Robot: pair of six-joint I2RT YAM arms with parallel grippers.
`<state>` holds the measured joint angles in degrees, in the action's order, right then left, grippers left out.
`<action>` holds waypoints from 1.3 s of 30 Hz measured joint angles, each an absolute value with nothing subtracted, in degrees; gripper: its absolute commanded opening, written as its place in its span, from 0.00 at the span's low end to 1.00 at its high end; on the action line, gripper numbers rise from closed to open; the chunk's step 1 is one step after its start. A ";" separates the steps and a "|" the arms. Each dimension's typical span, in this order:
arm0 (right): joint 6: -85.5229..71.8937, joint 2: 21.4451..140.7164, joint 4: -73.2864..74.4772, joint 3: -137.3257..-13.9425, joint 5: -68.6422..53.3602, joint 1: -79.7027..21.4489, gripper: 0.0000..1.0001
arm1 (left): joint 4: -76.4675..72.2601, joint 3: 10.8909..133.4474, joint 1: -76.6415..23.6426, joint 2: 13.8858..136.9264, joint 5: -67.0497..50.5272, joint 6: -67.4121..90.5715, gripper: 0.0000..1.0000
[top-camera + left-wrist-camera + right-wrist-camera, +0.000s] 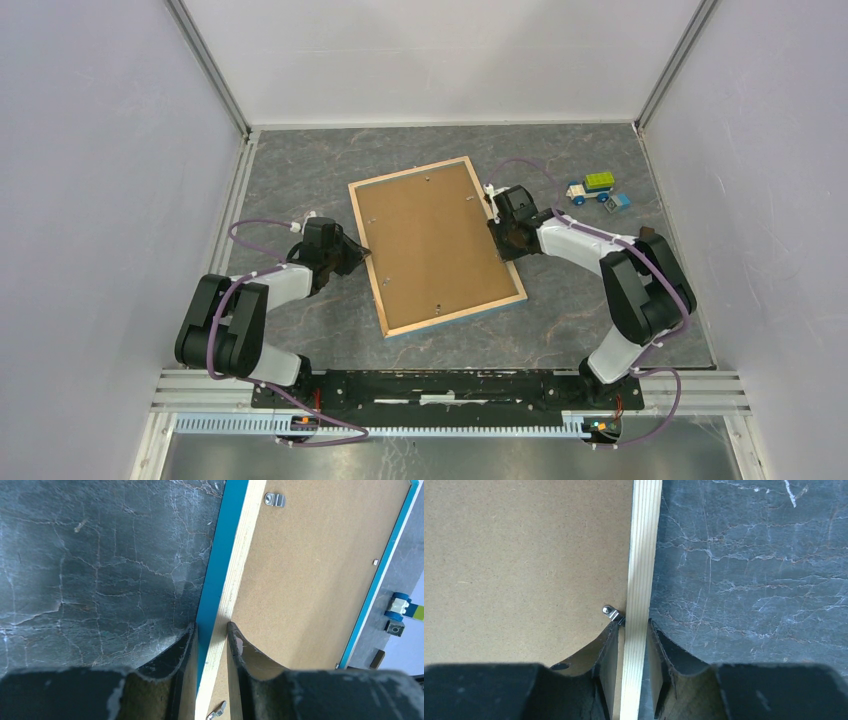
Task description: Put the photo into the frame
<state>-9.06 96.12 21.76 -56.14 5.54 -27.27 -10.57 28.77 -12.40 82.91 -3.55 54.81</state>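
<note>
The frame [455,313] lies back side up in the middle of the table, with a light wood rim and a blue edge. The brown hardboard backing sheet [432,240] sits inside it. The photo is not in view. My left gripper [362,254] straddles the frame's left rim [240,555]; in the left wrist view [212,626] one finger is on the blue outer edge and one on the inner side. My right gripper [503,232] straddles the right rim [644,540]; in the right wrist view [634,622] its fingers close round the wood strip beside a metal clip [610,612].
A toy truck [592,187] and a small blue brick [619,201] lie at the back right of the dark marbled table. White walls close in the back and both sides. More metal clips [275,499] sit along the backing's edge.
</note>
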 measured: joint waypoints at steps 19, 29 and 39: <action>-8.73 93.71 15.66 -51.62 6.09 -27.31 0.14 | -10.61 28.80 -12.40 83.00 -3.66 54.81 0.09; -11.11 91.55 11.57 -48.23 3.64 -26.94 0.42 | -10.41 30.00 -12.12 84.31 -4.71 53.98 0.14; -14.85 85.23 5.54 -39.72 -0.03 -26.76 0.62 | -9.52 36.29 -12.08 90.30 -6.17 52.45 0.19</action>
<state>-14.85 85.23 5.54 -39.72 -0.03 -26.76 -9.52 36.29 -12.08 90.30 -6.17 52.45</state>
